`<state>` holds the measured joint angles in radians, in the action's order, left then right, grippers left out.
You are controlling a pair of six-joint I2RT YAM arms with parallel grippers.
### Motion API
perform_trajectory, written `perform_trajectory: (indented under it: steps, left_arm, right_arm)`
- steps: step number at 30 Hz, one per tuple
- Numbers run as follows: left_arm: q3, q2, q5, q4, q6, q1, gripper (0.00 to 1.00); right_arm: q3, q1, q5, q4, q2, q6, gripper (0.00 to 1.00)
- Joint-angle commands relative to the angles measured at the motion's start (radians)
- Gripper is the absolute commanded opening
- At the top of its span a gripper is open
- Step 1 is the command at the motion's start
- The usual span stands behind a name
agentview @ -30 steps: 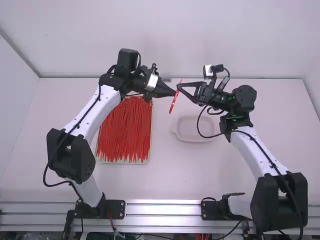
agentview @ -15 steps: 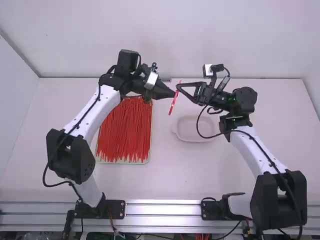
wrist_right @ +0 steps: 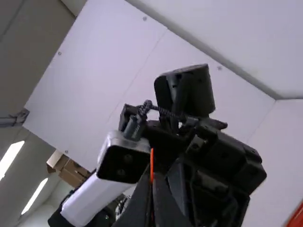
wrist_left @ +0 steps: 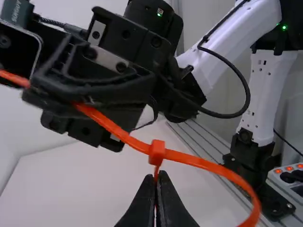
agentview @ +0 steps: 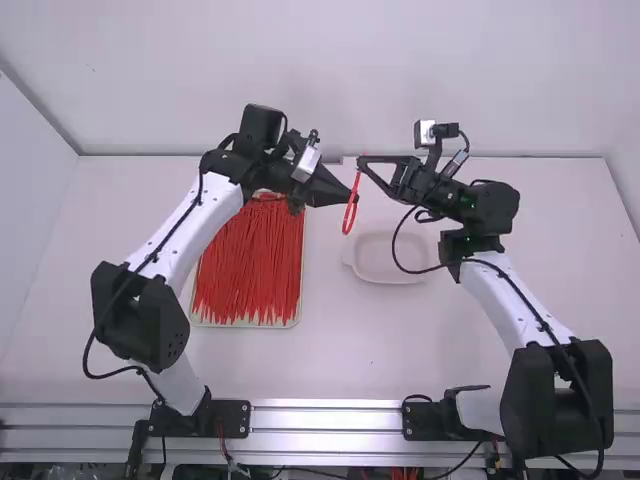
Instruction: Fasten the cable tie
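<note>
A looped red cable tie is clamped near its head by the left hand. Its strap is pinched tight by the right hand.

White table, matte, evenly lit, soft shadows. Plain white back wall behind it, and a white side panel slants in at the left. An aluminium rail runs along the table's near edge. Right wrist view: white wall panels with seams and small screws, cardboard boxes beyond, two bright light strips near them.
</note>
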<state>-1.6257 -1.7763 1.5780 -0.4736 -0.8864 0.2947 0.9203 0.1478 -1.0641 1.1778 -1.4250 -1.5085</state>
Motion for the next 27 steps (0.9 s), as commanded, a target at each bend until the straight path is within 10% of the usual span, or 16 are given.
perform_trajectory:
  steps: [1,18,20,23,27]
  left_arm:
    - [0.051,0.008,-0.008,-0.012,-0.009,0.021,0.02]
    - [0.238,0.008,-0.008,0.076,-0.053,0.020,0.02]
    - [0.238,0.008,-0.008,0.080,-0.052,0.016,0.02]
    - [0.238,0.008,-0.008,0.098,-0.047,0.014,0.02]
    - [0.238,0.008,-0.008,0.113,-0.045,0.013,0.02]
  right_arm:
    - [0.088,-0.022,0.101,0.023,0.013,-0.006,0.00]
    - [0.192,-0.078,0.114,0.020,0.013,-0.006,0.00]
    - [0.193,-0.078,0.097,0.019,0.013,0.026,0.17]
    - [0.192,-0.078,0.029,0.018,0.013,0.075,0.73]
    - [0.192,-0.076,-0.052,-0.028,0.013,0.103,0.98]
